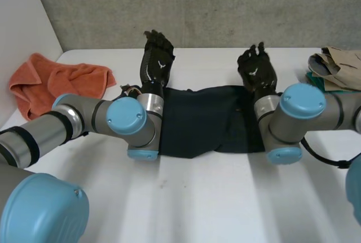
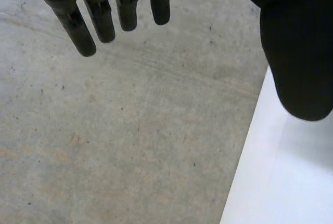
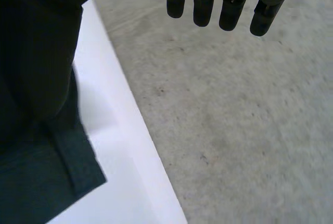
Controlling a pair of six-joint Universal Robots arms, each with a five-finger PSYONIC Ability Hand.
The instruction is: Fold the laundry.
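You have the orange towel (image 1: 56,82) bunched well off to the outer side of your left hand (image 1: 157,57), whose fingers (image 2: 78,26) are straight, slightly spread and holding nothing. The dark cloth (image 1: 208,122) lies flat on the table (image 1: 214,198) behind both sets of fingertips, under the wrists. Your right hand (image 1: 257,73) has fingers (image 3: 231,5) likewise straight and empty; a pile of clothes (image 1: 338,68) sits off to their outer side.

A cloth (image 1: 208,122) is laid mid-way on the counter (image 1: 214,198), flanked by a towel (image 1: 62,82) at left and a clothes heap (image 1: 338,65) at right.
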